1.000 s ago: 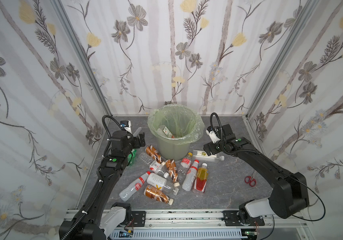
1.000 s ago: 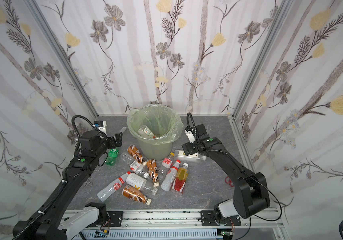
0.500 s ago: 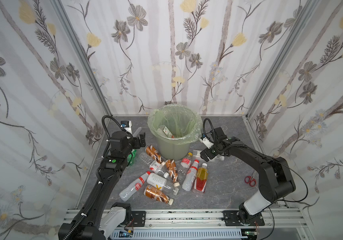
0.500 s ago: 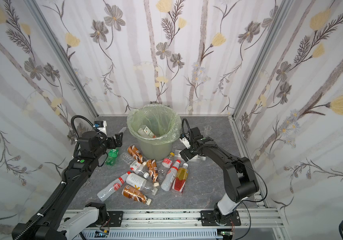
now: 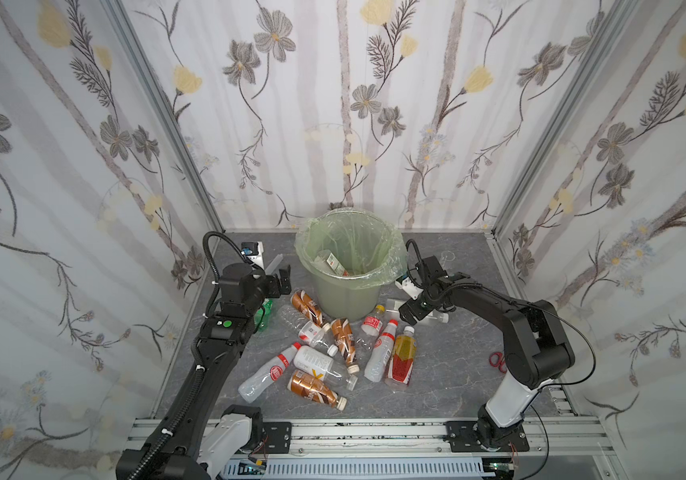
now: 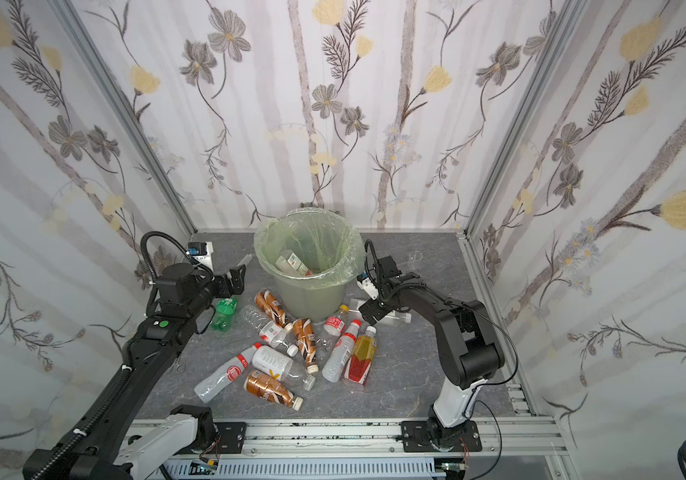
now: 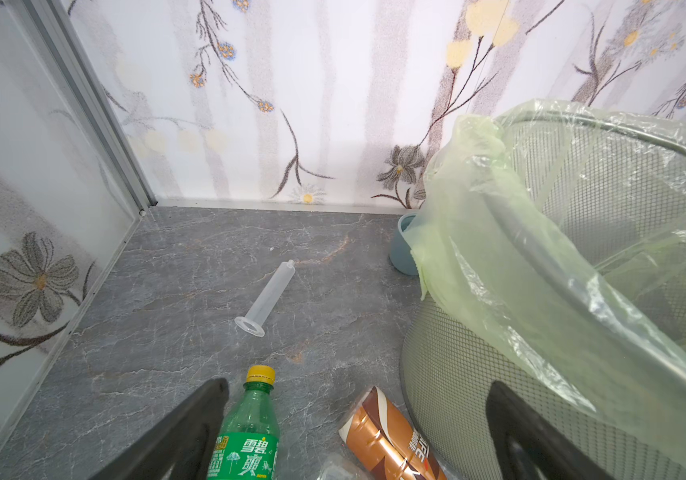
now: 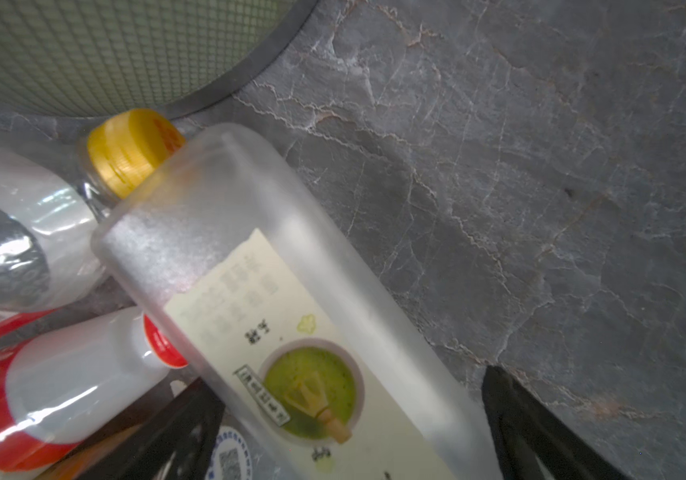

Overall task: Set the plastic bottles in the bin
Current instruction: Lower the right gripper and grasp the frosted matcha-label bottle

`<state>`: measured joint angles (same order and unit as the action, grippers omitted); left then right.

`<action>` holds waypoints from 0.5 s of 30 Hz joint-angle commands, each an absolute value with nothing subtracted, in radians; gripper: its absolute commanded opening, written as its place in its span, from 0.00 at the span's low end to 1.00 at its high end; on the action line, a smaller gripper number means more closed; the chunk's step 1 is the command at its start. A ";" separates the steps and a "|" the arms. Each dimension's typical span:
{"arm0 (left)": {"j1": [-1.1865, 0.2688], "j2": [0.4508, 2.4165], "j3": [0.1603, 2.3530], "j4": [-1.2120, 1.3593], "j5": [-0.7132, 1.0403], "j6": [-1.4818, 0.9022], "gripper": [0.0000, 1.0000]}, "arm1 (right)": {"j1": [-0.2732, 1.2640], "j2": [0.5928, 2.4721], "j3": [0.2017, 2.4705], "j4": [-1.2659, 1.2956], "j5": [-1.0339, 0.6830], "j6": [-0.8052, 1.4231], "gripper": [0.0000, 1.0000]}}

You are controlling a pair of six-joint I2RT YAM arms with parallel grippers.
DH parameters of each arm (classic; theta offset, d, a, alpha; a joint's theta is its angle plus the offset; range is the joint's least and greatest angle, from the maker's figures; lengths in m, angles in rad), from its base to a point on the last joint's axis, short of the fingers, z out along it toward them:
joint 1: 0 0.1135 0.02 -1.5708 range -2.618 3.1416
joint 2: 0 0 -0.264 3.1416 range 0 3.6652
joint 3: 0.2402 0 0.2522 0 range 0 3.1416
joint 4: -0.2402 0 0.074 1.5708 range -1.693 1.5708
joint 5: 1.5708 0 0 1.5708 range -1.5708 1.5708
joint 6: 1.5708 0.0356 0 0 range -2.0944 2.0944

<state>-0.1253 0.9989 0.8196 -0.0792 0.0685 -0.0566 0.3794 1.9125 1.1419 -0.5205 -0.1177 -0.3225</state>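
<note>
You had the bin [image 5: 345, 299], a round mesh-walled bucket lined with a crinkled pale green bag [image 7: 478, 249], standing at the back of the grey marbled table [image 5: 449, 374]. At least one labelled bottle lay inside it. In front of it the plastic bottles [image 5: 320, 365] lay on their sides in a loose pile. I counted eleven, among them three glossy copper-brown bottles [image 5: 316, 388], two milky red-capped bottles [image 5: 380, 353], one translucent green bottle [image 7: 245, 432] and one flat bottle [image 8: 291, 311], frosted, rectangular and paper-labelled.

Your right gripper [image 8: 351, 380] had its jaws wide apart astride that flat bottle, beside the bin's base, not clamped on it. Your left gripper [image 7: 358, 388] was spread too, holding nothing, over the green bottle and one copper end.

Bare table lay right of the pile up to the red scissors [image 5: 498, 359]. There was more in the back left corner, where a clear syringe [image 7: 266, 297] lay.
</note>
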 commanded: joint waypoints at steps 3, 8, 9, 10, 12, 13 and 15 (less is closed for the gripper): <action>-0.124 1.004 0.819 -0.049 0.063 -0.070 1.00 | 0.369 1.950 1.161 -0.483 -0.069 -0.281 0.93; -0.125 1.006 0.821 -0.051 0.036 -0.087 1.00 | 0.348 1.951 1.157 -0.472 -0.056 -0.230 0.82; -0.124 1.010 0.821 -0.051 0.022 -0.097 1.00 | 0.343 1.949 1.155 -0.467 -0.050 -0.215 0.81; -0.124 1.013 0.822 -0.052 0.008 -0.107 1.00 | 0.338 1.947 1.154 -0.463 -0.049 -0.203 0.80; -0.123 1.024 0.822 -0.056 -0.023 -0.138 1.00 | 0.328 1.939 1.152 -0.456 -0.048 -0.178 0.77; -0.123 1.030 0.820 -0.057 -0.028 -0.150 1.00 | 0.325 1.937 1.151 -0.453 -0.048 -0.166 0.76; -0.121 1.038 0.820 -0.060 -0.030 -0.175 1.00 | 0.318 1.930 1.149 -0.448 -0.045 -0.146 0.72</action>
<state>-0.1242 1.0309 0.8196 -0.0795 0.0029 -0.1200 0.3237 1.9442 1.1496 -0.4885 -0.0635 -0.1974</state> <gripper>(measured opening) 0.997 0.732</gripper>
